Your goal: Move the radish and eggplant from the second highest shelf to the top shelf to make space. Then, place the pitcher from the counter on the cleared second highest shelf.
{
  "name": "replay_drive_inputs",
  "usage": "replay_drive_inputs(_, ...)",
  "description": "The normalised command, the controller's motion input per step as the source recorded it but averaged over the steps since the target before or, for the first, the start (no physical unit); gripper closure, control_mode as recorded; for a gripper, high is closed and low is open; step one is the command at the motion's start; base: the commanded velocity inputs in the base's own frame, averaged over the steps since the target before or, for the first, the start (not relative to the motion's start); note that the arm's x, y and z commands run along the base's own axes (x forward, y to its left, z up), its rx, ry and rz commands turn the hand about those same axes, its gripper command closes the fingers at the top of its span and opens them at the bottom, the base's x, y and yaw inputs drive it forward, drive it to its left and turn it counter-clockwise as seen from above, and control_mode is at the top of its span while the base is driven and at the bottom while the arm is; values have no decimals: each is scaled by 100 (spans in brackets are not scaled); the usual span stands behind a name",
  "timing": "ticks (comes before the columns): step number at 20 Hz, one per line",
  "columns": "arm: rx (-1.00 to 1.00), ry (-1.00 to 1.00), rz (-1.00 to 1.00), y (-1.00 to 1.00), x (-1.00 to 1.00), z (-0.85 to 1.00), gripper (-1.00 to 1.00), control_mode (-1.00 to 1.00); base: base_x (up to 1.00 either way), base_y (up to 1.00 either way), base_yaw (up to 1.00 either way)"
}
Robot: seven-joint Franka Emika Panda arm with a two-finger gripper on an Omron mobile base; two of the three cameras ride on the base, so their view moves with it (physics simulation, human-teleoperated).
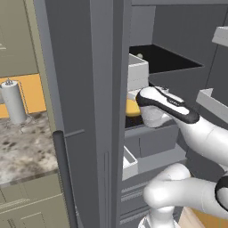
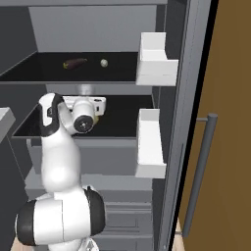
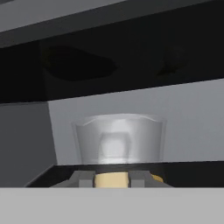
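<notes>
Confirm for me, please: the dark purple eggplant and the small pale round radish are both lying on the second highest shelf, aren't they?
Not quite. The dark purple eggplant and the small pale round radish both lie on the top shelf, the black panel with the thin plain grey rim, as the right base view shows. The second highest shelf below them carries neither vegetable.

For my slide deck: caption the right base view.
Eggplant and radish on the top shelf; gripper reaching into the shelf below.
</notes>
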Motion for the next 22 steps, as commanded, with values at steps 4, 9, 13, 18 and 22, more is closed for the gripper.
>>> replay_drive_inputs(4, -2, -20, 0, 7, 28, -41, 100, -100, 0, 0, 0)
replay_drive_inputs(9, -5, -22, 0, 12, 20, -50, 100, -100, 0, 0, 0)
replay_drive_inputs(13, -8, -18, 0, 3, 1, -73, 100, -100, 0, 0, 0)
replay_drive_inputs(18, -5, -6, 0, -1, -3, -60, -100, -100, 0, 0, 0)
replay_drive_inputs(22, 0, 0, 0, -4, -15, -3, -100, -100, 0, 0, 0)
